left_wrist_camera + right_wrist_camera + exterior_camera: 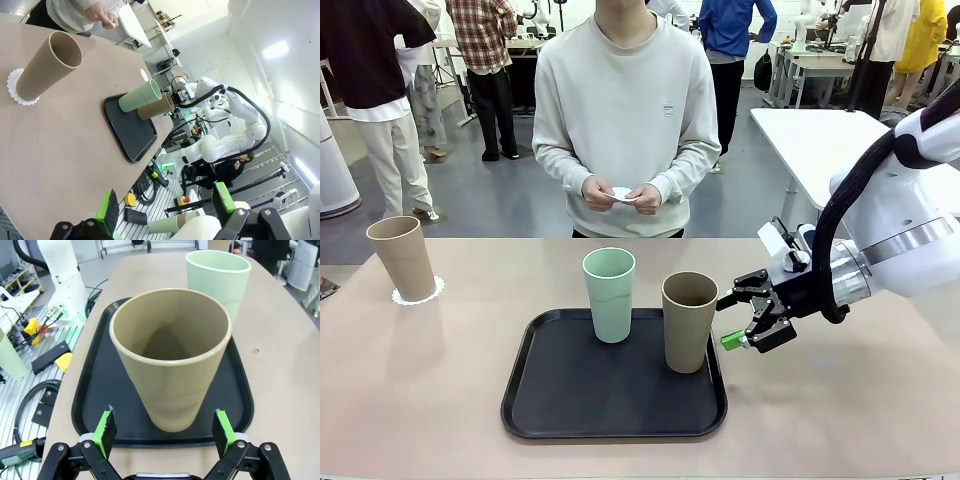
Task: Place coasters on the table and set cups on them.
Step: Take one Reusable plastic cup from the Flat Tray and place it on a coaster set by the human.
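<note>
One tan cup [405,258] [50,65] stands on a white coaster [418,293] [15,87] at the table's [420,400] far left. A mint cup [609,293] [140,96] [218,280] and a second tan cup [689,320] [156,107] [172,365] stand on the black tray [615,390] [100,390]. My right gripper [745,325] [163,425] is open just right of that tan cup, which stands just ahead of its green fingertips. My left gripper [165,205] is open and empty, high off the table's left end. The person's hands hold another white coaster [623,194].
The person stands at the far edge, behind the tray. A white table [820,140] stands at the back right. Bare tabletop lies left of the tray and along the front edge. Beyond the table's front edge are cables and boxes on a ribbed metal platform.
</note>
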### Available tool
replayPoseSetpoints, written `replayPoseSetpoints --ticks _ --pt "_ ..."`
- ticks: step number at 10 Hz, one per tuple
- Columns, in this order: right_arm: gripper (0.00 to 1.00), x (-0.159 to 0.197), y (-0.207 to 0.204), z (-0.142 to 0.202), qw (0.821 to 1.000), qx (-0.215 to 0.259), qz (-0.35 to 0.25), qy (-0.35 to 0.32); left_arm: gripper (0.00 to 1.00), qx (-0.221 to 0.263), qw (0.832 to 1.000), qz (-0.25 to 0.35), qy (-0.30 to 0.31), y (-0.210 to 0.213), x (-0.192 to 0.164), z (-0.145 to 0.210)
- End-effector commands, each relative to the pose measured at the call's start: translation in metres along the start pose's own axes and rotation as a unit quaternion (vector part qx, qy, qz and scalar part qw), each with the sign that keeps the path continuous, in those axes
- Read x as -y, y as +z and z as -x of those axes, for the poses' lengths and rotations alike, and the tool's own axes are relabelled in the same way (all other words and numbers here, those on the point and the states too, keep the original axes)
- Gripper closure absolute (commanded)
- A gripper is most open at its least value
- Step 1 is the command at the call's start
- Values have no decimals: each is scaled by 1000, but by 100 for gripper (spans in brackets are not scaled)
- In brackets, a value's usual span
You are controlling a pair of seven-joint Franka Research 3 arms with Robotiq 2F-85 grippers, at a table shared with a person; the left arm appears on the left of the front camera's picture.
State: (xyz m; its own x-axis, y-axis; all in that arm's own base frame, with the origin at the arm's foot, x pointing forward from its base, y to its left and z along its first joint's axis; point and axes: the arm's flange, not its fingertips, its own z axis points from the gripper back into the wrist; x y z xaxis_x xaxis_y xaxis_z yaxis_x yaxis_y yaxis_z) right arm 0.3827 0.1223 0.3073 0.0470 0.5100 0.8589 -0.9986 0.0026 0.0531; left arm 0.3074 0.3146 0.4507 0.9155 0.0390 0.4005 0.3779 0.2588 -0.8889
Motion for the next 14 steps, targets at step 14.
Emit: replayPoseSetpoints --ticks 14 --pt "0 19 -61 7 999 38 -4 26 0 2 1000 5 -1 1 2 1"
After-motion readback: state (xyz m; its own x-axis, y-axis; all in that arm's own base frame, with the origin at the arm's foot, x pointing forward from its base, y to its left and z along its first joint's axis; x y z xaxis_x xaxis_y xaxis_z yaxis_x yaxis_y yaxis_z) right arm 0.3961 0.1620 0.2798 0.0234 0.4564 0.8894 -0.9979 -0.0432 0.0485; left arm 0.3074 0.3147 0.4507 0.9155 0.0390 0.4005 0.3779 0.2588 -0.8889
